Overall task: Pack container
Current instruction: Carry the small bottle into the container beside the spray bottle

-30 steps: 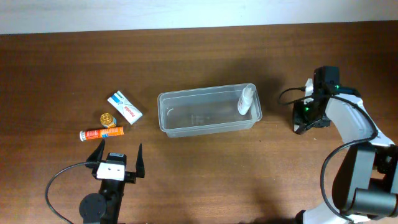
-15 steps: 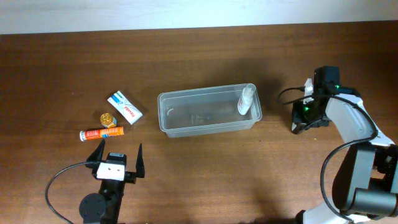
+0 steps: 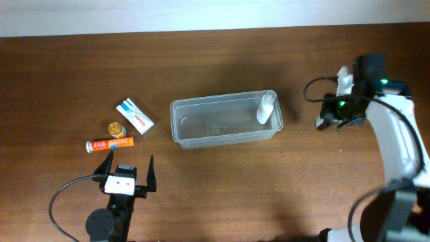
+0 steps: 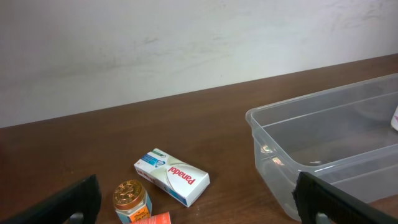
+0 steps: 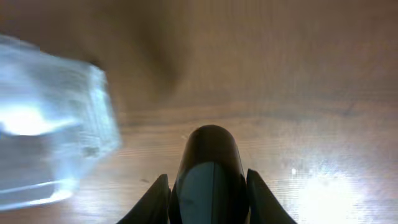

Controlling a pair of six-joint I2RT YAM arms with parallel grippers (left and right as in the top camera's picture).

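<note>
Right claw (image 3: 325,122) raised; clamped on dark object (image 5: 208,155) | container (image 3: 225,119) well to its left | left claw (image 3: 129,161) apart

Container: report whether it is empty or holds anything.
Not empty: a small white bottle leans inside the container at its right end; the rest of the floor looks bare.

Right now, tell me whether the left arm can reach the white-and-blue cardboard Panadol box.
Probably yes. That box lies uncovered ahead of the left arm's open fingers; the orange tube and gold-lidded jar sit nearer, so a low approach might nudge them.
</note>
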